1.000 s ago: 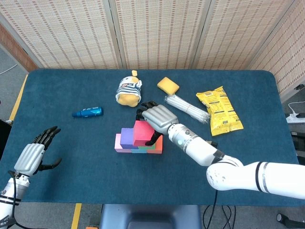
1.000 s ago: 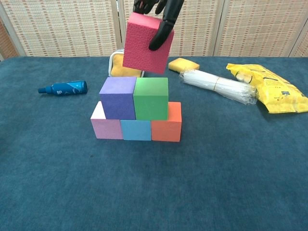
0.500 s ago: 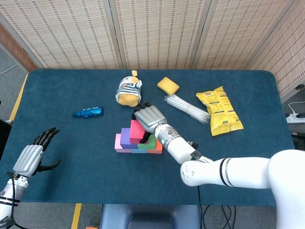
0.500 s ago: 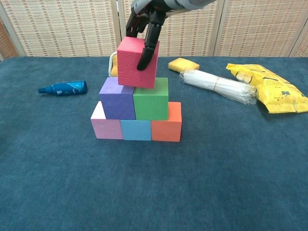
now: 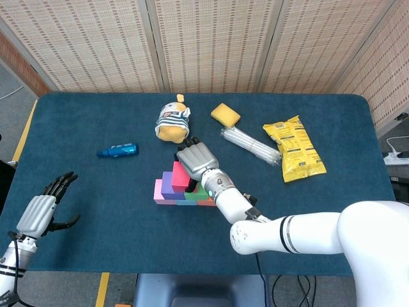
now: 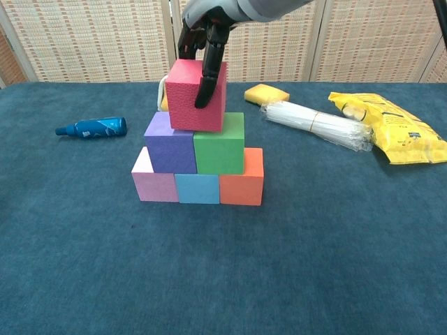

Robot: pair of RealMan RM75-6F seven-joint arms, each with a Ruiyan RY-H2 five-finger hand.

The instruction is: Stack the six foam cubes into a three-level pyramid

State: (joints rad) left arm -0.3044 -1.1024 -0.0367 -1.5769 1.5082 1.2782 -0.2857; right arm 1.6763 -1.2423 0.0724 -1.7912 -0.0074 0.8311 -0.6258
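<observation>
The right hand point(image 6: 204, 31) gripped the red cube point(image 6: 196, 95) from above, its dark fingers point(image 6: 207, 80) pressed down the cube's front face while the rest wrapped over the top and back, where the chest view could not follow them. The red cube sat on the second level, across the seam between the purple cube point(image 6: 170, 145) and the green cube point(image 6: 219, 143); whether its full weight rested there was hard to judge with the hand clamped on. Beneath them stood the pink cube point(image 6: 154, 183), the blue cube point(image 6: 197, 188) and the orange cube point(image 6: 242, 181), touching in a row on the blue counter point(image 6: 223, 272). In the head view the right hand and forearm covered part of the pyramid's right side, leaving only slivers of the green and orange cubes.

The left hand point(image 5: 43, 209) hung at the counter's near left edge, fingers spread, holding nothing; its arm was cut off by the frame.

Behind the stack, a striped plush toy point(image 5: 172, 119) was mostly hidden in the chest view. A blue bottle point(image 6: 92, 128) lay on its side to the left. To the right lay a yellow sponge point(image 6: 266, 93), a wrapped bundle of clear straws point(image 6: 318, 125) and a yellow snack bag point(image 6: 390, 132), cut off at the chest view's edge.
</observation>
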